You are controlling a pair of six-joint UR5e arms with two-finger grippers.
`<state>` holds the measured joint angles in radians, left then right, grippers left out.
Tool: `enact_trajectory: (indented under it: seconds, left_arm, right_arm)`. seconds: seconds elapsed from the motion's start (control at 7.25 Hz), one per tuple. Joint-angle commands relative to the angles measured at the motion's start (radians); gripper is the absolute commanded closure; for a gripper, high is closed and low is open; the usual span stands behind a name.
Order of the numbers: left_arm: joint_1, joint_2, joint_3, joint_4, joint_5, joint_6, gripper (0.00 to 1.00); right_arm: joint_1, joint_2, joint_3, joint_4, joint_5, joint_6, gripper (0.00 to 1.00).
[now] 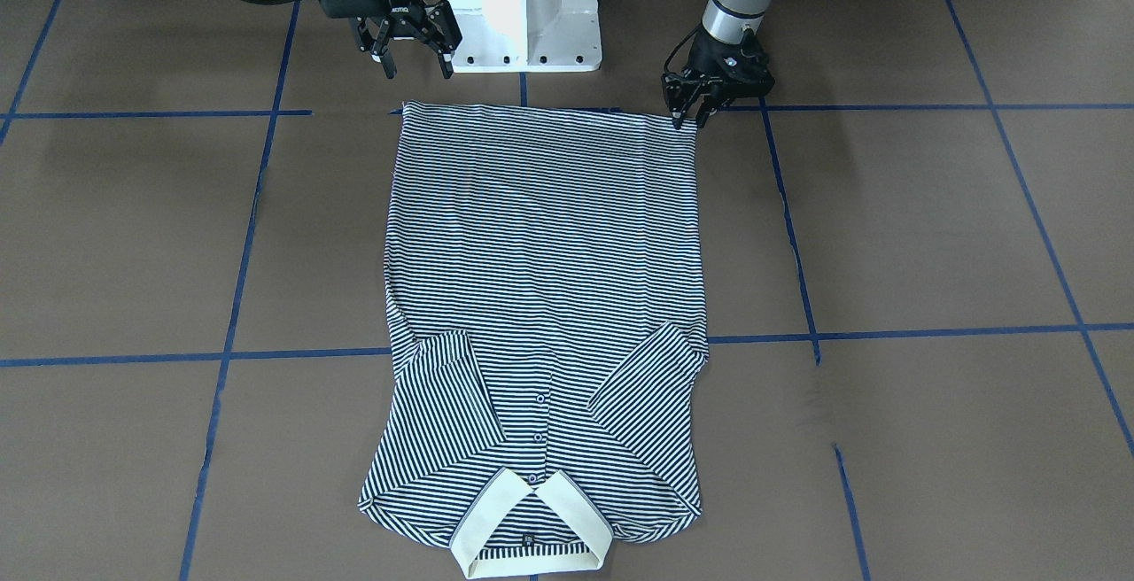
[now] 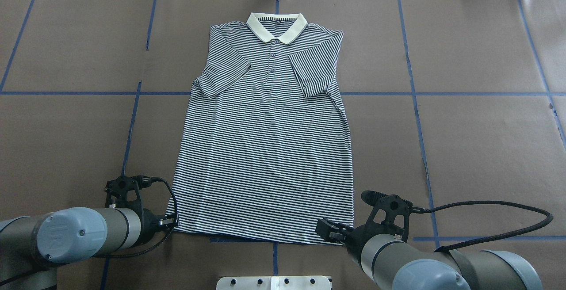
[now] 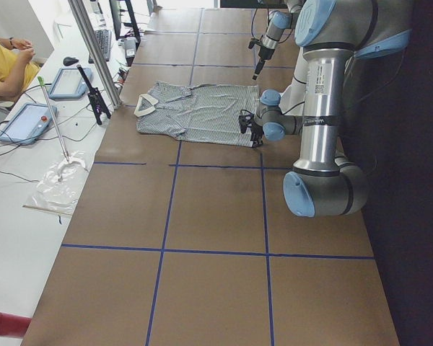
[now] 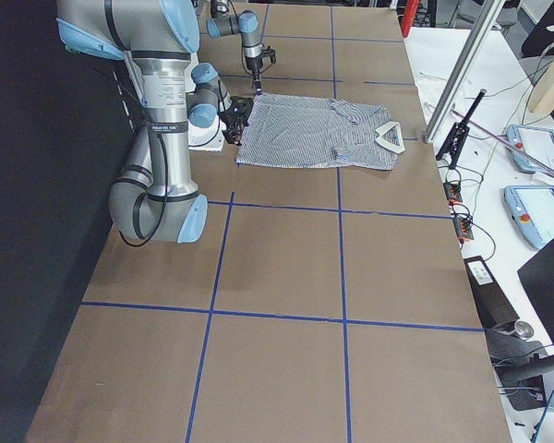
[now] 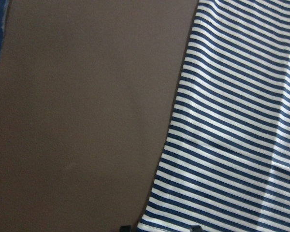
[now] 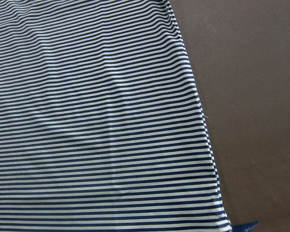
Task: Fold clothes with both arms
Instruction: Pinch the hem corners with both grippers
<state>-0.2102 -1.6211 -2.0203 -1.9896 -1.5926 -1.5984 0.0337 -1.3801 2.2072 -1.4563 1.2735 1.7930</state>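
The striped polo shirt (image 1: 545, 253) lies flat and face up on the brown table, sleeves folded in, with its cream collar (image 2: 276, 27) at the far side and its hem toward me. My left gripper (image 1: 687, 119) is low at the hem's left corner (image 2: 173, 226). Its fingertips (image 5: 126, 227) stand narrowly apart with the corner between them in the left wrist view. My right gripper (image 1: 415, 63) is open and empty, hovering just off the hem's right corner (image 2: 349, 237). The right wrist view shows only that part of the shirt (image 6: 96, 121) and no fingers.
The white pedestal base (image 1: 523, 10) stands just behind the hem. Blue tape lines (image 2: 283, 93) cross the table. Beyond the collar end are a metal post (image 3: 94, 50), tablets (image 3: 25, 119) and a seated person in yellow (image 3: 3, 65).
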Motion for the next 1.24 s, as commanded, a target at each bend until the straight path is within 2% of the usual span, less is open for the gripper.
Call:
enact_trajectory:
  seconds: [0.0,0.14,0.28,0.41,0.55,0.69,1.1]
  left_arm:
    - [0.000,-0.002,0.000,0.000,-0.001,0.000,0.95]
    - [0.000,-0.002,0.000,0.000,-0.001,-0.002,1.00]
    - [0.000,-0.002,-0.001,0.000,0.000,0.000,1.00]
    - [-0.001,0.000,-0.009,0.002,-0.006,0.011,0.95]
    - [0.000,0.004,-0.005,0.003,-0.009,0.026,0.59]
    - [-0.001,0.006,-0.005,0.003,-0.009,0.049,0.53]
    - [0.000,0.004,0.000,0.003,-0.010,0.049,0.53]
  right_arm:
    - [0.000,-0.001,0.000,0.001,0.001,-0.001,0.04]
    - [0.000,-0.001,0.000,0.001,0.000,-0.001,0.04]
    - [-0.002,-0.001,-0.001,-0.001,0.001,-0.001,0.04]
    - [-0.002,-0.001,-0.001,0.001,0.001,-0.001,0.04]
    - [-0.002,-0.001,-0.001,-0.001,0.000,-0.001,0.04]
    - [-0.002,-0.001,0.000,-0.001,0.001,-0.001,0.04]
    - [-0.002,-0.001,-0.001,-0.001,0.000,-0.001,0.04]
